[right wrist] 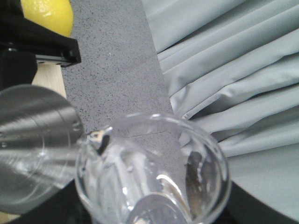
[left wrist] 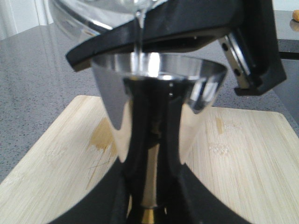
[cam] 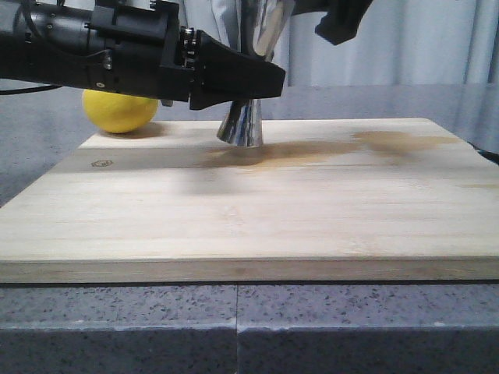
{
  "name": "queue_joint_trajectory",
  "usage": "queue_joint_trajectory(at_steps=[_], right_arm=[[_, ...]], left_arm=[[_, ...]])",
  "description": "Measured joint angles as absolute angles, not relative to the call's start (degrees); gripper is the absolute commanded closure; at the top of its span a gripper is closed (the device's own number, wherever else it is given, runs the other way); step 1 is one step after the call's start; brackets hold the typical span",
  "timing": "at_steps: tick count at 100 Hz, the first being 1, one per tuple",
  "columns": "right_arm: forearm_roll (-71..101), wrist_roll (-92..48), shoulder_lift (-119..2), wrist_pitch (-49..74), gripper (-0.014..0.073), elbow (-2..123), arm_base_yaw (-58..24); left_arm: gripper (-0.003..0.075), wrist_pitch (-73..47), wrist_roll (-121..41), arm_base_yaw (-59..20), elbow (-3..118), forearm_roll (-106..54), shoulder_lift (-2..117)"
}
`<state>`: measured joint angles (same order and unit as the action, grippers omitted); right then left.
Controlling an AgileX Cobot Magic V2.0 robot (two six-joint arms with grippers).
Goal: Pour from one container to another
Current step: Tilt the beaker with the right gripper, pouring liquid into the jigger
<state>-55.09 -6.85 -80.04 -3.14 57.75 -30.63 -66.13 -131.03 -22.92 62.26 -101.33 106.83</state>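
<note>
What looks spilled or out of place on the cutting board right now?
A brownish stain streaks the wooden cutting board beside the jigger, looking like spilled liquid or old discoloration. Otherwise, the beaker is tipped over the jigger's cup with a thin stream falling inside, and the lemon sits on the board's back left corner.

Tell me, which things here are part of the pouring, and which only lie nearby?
Part of the pouring:
steel jigger
glass beaker
left gripper
right gripper

Only nearby:
lemon
wooden board
</note>
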Motion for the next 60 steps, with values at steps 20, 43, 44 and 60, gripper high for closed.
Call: queue_joint_trajectory(at_steps=[20,43,44,60], right_arm=[[-57.43,-6.85,-80.04,-3.35,0.0347,57.75,-30.63],[-59.28,-6.85,-80.04,-3.38,0.0347,57.75,-30.63],[-59.29,-6.85,-80.04,-3.38,0.0347,57.75,-30.63],[-60.96,-6.85,-80.04,-3.6,0.0347,57.75,-30.63]], left_arm=[[0.0659,-66.13,-131.03,-22.92,62.26,-101.33,106.83],[0.0659,-66.13,-131.03,-22.92,62.26,-101.33,106.83],[0.0659,-66.13,-131.03,-22.92,62.26,-101.33,106.83],[0.0659,-66.13,-131.03,-22.92,62.26,-101.22,106.83]])
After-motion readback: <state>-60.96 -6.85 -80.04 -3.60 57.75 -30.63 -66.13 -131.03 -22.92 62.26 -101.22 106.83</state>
